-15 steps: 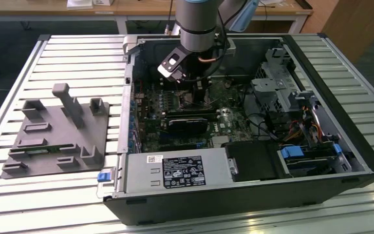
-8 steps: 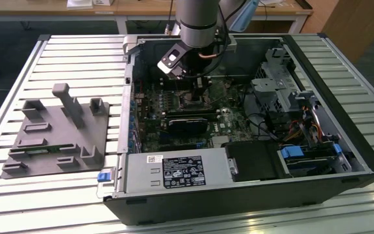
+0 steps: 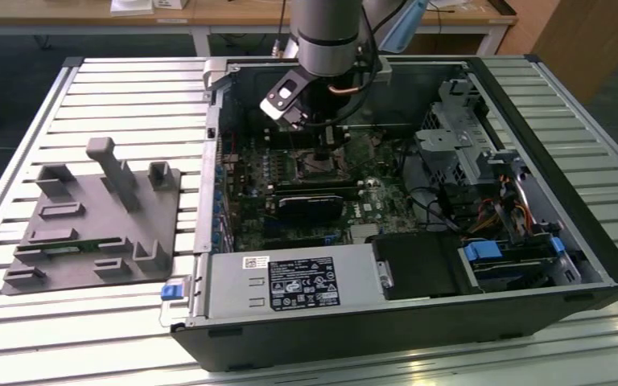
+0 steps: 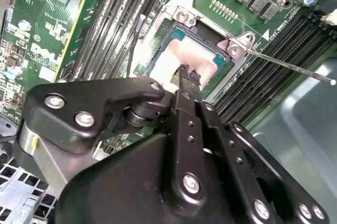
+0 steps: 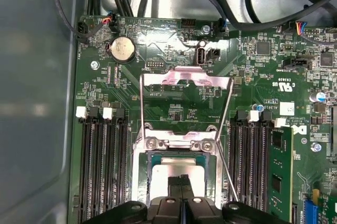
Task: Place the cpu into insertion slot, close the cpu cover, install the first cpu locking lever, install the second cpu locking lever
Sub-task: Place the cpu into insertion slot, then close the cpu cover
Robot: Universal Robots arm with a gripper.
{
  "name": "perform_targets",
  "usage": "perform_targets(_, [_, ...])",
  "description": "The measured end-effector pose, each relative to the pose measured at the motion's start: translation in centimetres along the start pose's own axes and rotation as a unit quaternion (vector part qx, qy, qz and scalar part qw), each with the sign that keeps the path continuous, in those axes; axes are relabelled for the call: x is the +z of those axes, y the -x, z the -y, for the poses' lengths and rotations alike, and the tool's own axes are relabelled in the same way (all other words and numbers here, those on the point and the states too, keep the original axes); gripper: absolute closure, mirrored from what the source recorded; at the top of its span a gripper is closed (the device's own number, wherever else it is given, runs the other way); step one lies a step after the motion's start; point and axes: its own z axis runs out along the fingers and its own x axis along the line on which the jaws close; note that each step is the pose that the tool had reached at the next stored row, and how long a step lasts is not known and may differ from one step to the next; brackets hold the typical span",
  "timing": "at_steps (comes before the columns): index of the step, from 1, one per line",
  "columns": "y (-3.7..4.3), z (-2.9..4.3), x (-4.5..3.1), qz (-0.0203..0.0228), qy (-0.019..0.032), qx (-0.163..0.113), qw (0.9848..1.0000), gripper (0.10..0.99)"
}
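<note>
We see the arm reaching down into an open computer case (image 3: 395, 334) that lies on a slatted table (image 3: 126, 88). A grey fixture (image 3: 94, 217) sits on the slats toward the exterior view's left, and the power-supply box (image 3: 287, 283) runs along the case's near wall. The gripper (image 4: 188, 72) hangs over the far middle of the green board, directly above the insertion slot (image 5: 141, 175). In both wrist views its two black fingers (image 4: 184, 103) are closing, with only a small gap left and nothing pinched between them. Their tips sit at the pale face of the cpu (image 5: 171, 167), though we cannot tell whether they actually touch it. The cpu lies flat inside the slot, squared to its silvery rim. The cpu cover (image 5: 184, 76) stands swung up on the slot's right side in the exterior view, with board showing through its window. A thin locking lever (image 4: 289, 66) juts away from one corner of the slot, and long black memory slots (image 5: 100, 171) flank it on both sides.
</note>
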Motion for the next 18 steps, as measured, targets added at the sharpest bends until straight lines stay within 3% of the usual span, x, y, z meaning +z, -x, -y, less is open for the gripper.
perform_targets(18, [0.02,-0.03,-0.80,-0.0002,-0.0001,0.000,1.0000,0.980])
